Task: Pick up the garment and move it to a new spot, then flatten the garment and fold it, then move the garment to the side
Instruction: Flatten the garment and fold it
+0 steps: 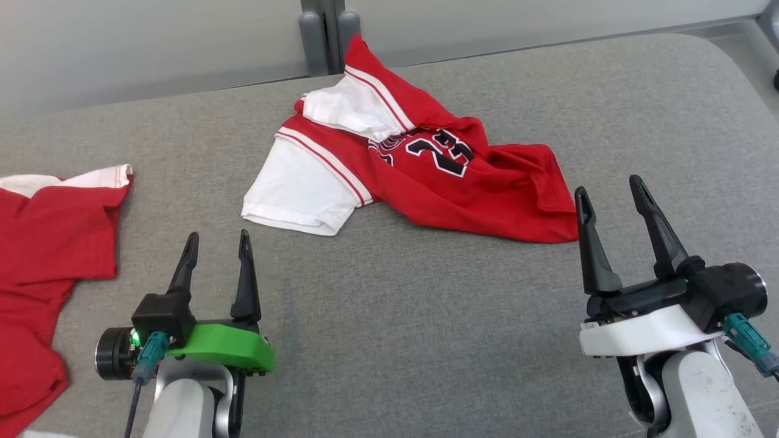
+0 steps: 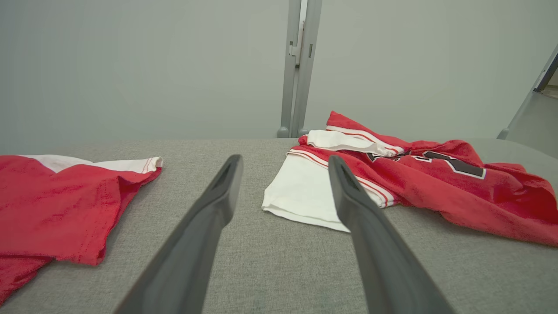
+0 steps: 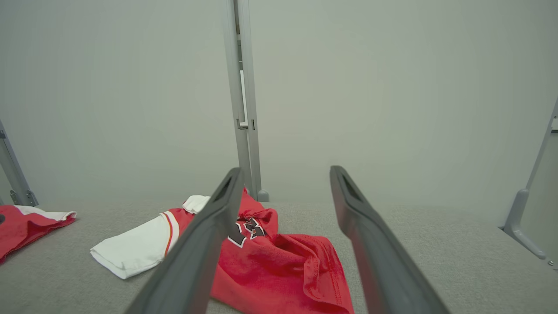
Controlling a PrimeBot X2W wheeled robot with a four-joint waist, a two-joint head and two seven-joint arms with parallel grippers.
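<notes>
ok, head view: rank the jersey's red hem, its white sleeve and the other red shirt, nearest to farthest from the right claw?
1. Red hem, just left of the right claw.
2. White sleeve, mid-table.
3. Other red shirt, far left edge.

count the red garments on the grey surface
2: a crumpled red jersey near the middle; a second red garment at the left edge, partly out of frame.

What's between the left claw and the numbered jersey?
Nothing. In the head view, bare grey padded surface runs from the open left claw to the white sleeve of the jersey.
</notes>
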